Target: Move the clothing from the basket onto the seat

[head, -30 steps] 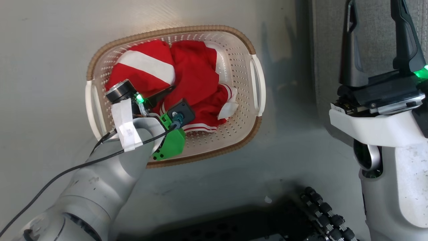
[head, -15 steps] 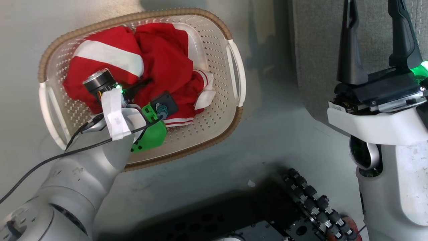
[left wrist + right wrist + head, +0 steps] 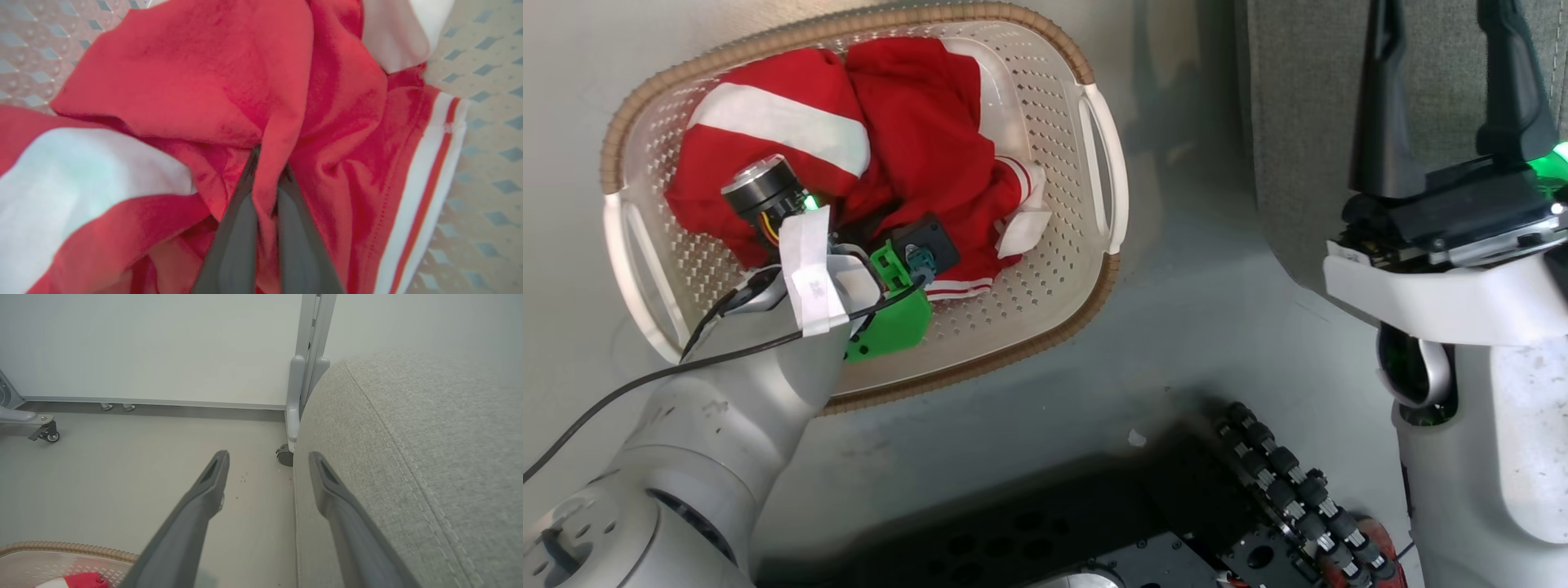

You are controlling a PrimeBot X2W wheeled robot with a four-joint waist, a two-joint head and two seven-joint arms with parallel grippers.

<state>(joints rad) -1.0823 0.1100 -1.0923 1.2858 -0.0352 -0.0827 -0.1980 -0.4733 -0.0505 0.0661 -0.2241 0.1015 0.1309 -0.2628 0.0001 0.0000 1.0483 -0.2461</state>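
So that clothing (image 3: pixel 204 81) can leave the basket (image 3: pixel 1045 269), the left claw (image 3: pixel 267 179) pinches a fold inside it; the right claw (image 3: pixel 268 455) gapes empty.

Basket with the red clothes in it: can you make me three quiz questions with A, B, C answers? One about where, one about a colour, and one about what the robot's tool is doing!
1. Where is the clothing?
A. on the floor
B. in the basket
C. on a shelf

2. What colour is the broad band on one garment?
A. white
B. blue
C. yellow

3. What is the left tool doing?
A. standing wide open
B. gripping the basket's rim
C. shut on a fold of the clothing

Answers:
1 B, both red garments lie inside the perforated walls.
2 A, the band across the red cloth is white.
3 C, the left wrist view shows its fingers pinched together on red fabric.
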